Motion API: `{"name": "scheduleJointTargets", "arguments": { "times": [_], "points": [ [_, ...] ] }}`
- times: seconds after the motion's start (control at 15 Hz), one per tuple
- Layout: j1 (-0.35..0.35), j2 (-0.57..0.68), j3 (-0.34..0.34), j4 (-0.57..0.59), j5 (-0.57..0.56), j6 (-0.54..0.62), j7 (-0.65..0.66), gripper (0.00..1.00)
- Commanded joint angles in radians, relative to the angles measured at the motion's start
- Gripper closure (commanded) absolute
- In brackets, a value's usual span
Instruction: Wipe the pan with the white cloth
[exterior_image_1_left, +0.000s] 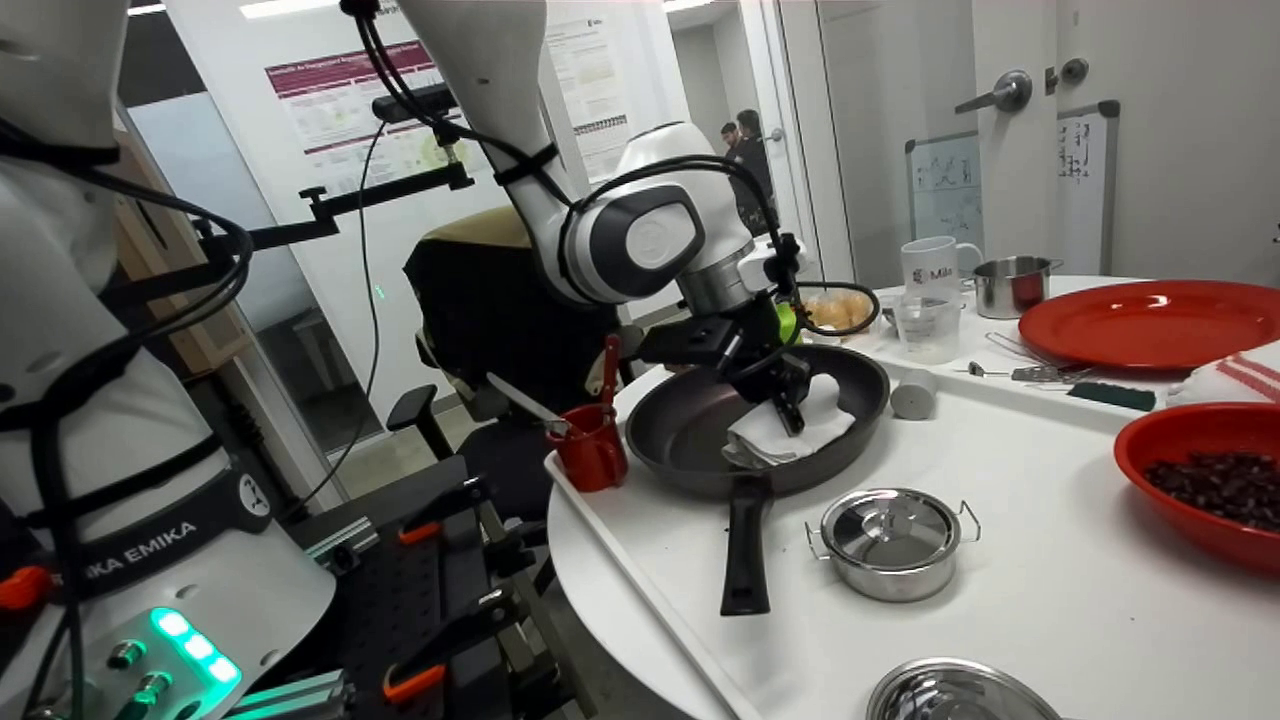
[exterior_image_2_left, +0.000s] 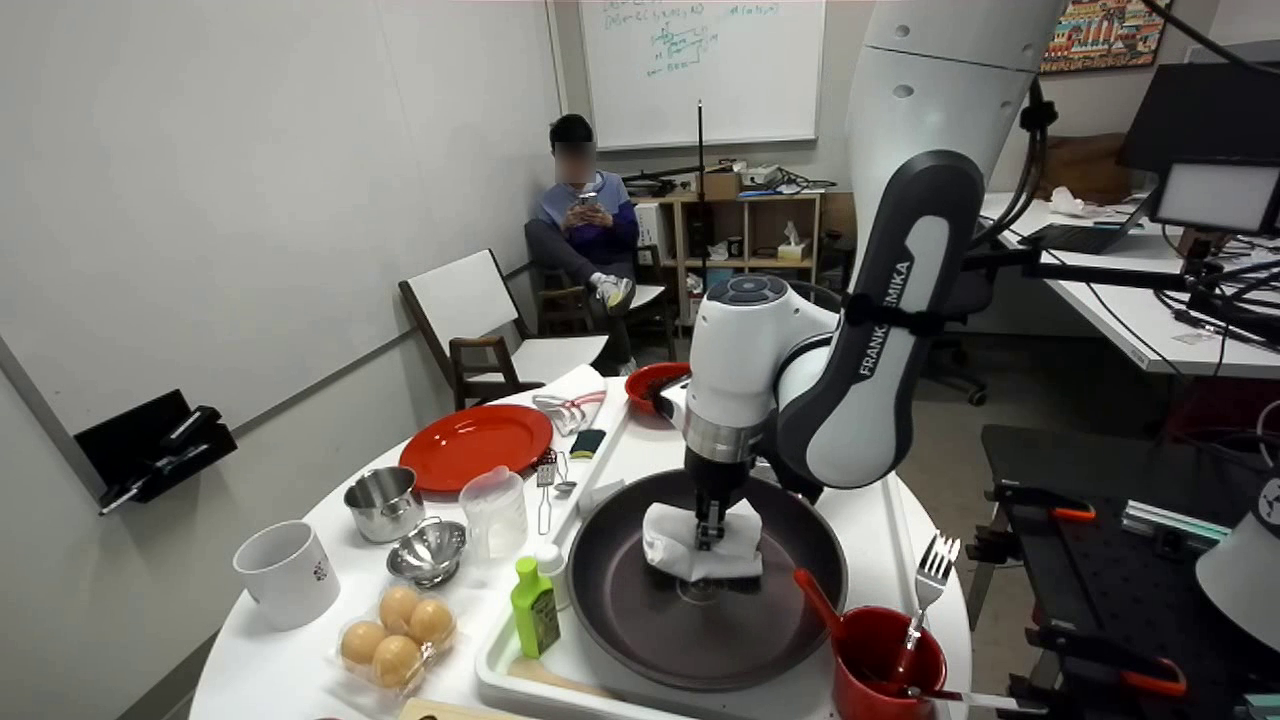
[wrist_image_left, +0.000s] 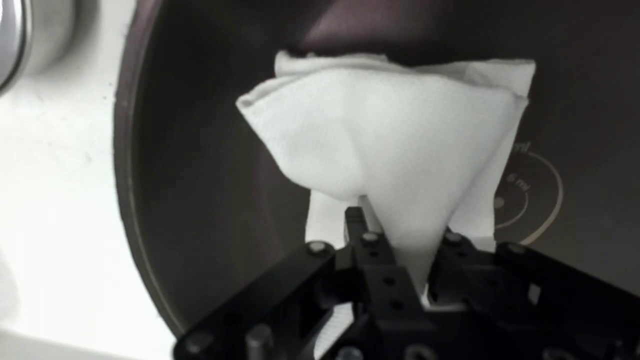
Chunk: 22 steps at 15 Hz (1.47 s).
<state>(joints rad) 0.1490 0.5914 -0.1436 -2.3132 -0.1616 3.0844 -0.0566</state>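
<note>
The pan (exterior_image_1_left: 680, 430) is dark and round, with its black handle (exterior_image_1_left: 746, 560) reaching toward the front of the table. Its bare floor (exterior_image_2_left: 720, 640) shows around the bunched white cloth (exterior_image_2_left: 665, 545). My gripper (exterior_image_1_left: 790, 415) points down inside the pan, shut on the white cloth. In the wrist view, folds of the cloth (wrist_image_left: 400, 110) spread out ahead of the gripper (wrist_image_left: 402, 225) and narrow between its fingers. The cloth sits low over the pan's middle, near the printed rings; whether its whole underside touches the floor is hidden.
A red mug (exterior_image_1_left: 590, 460) with cutlery stands close by the pan's rim, and a lidded steel pot (exterior_image_1_left: 895, 565) lies beside the handle. A green bottle (exterior_image_2_left: 535, 610) stands at the rim's far side. Tray edges (exterior_image_1_left: 640, 590) run along the table.
</note>
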Motion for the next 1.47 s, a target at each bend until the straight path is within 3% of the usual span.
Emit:
{"name": "scheduleJointTargets", "arguments": {
  "times": [0.0, 0.6, 1.07, 1.4],
  "points": [
    [-0.024, -0.061, 0.029, -0.130, -0.025, 0.015, -0.046, 0.91],
    [0.042, -0.083, 0.062, -0.205, -0.054, 0.040, -0.086, 0.91],
    [0.130, -0.038, 0.049, -0.126, -0.040, 0.035, -0.050, 0.91],
    [0.128, -0.020, 0.025, -0.053, -0.026, 0.014, -0.022, 0.91]
  ]
}}
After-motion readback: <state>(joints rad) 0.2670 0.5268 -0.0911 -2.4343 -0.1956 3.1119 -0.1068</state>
